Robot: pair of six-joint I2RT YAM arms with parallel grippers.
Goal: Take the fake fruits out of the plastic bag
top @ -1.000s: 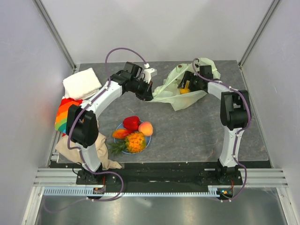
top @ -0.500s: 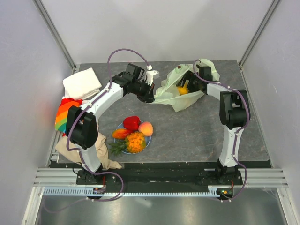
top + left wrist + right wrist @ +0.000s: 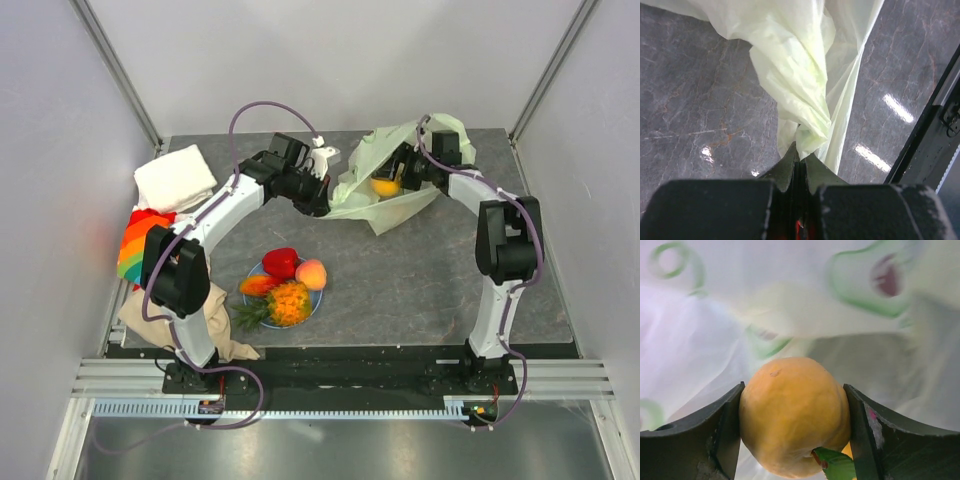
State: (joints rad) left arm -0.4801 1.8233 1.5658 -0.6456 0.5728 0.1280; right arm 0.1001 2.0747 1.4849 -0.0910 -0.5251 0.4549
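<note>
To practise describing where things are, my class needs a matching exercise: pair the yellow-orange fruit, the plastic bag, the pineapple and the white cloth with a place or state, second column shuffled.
Column one:
1. yellow-orange fruit
2. plastic bag
3. pineapple
4. white cloth

Column two:
A. on the blue plate
B. folded at the far left corner of the table
C. between the fingers of the right gripper
D. pinched by the left gripper

Pairs: 1-C, 2-D, 3-A, 4-B
</note>
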